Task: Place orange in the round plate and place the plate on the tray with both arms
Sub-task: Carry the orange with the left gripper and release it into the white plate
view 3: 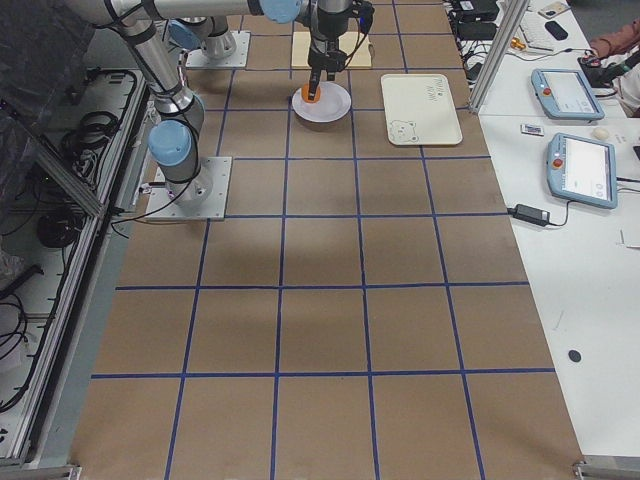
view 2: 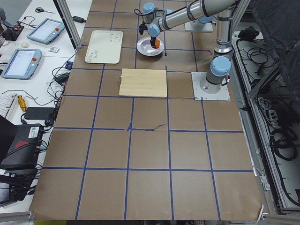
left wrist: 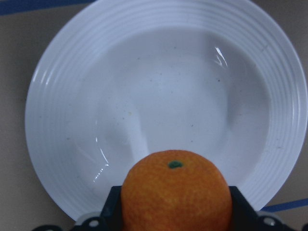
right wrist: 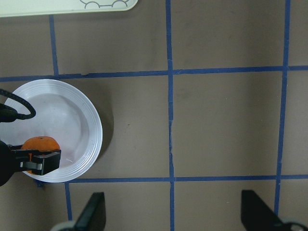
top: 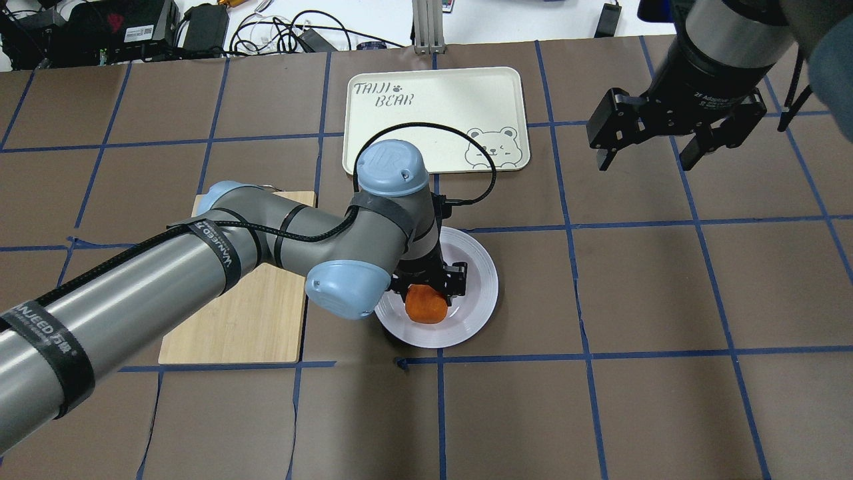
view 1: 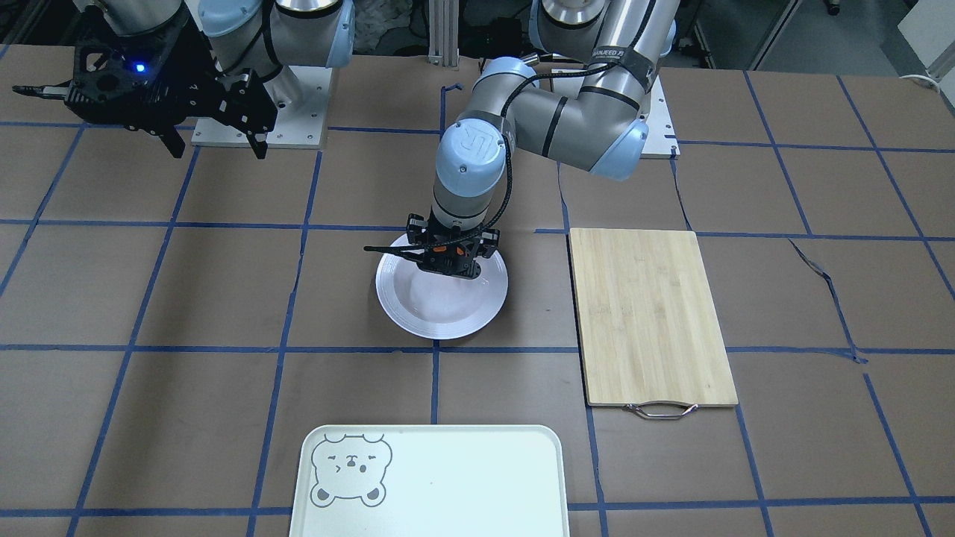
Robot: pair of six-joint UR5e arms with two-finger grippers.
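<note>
My left gripper [top: 427, 295] is shut on the orange [top: 426, 306], a small bright-orange fruit, over the near part of the round plate [top: 476, 300]. The left wrist view shows the orange [left wrist: 175, 192] between the black fingers, with the white ridged plate [left wrist: 57, 101] below it. Whether the fruit touches the plate I cannot tell. The cream tray [top: 433, 113] with the bear outline lies beyond the plate. My right gripper [top: 650, 157] hangs open and empty, high up and well to the right of the plate. In the right wrist view, the plate [right wrist: 77, 115] and orange [right wrist: 41, 144] are at the left.
A bamboo cutting board [top: 233, 320] with a metal handle lies left of the plate, partly under my left arm. Brown paper with blue tape lines covers the table [top: 666, 300]. Cables and electronics sit beyond the far edge.
</note>
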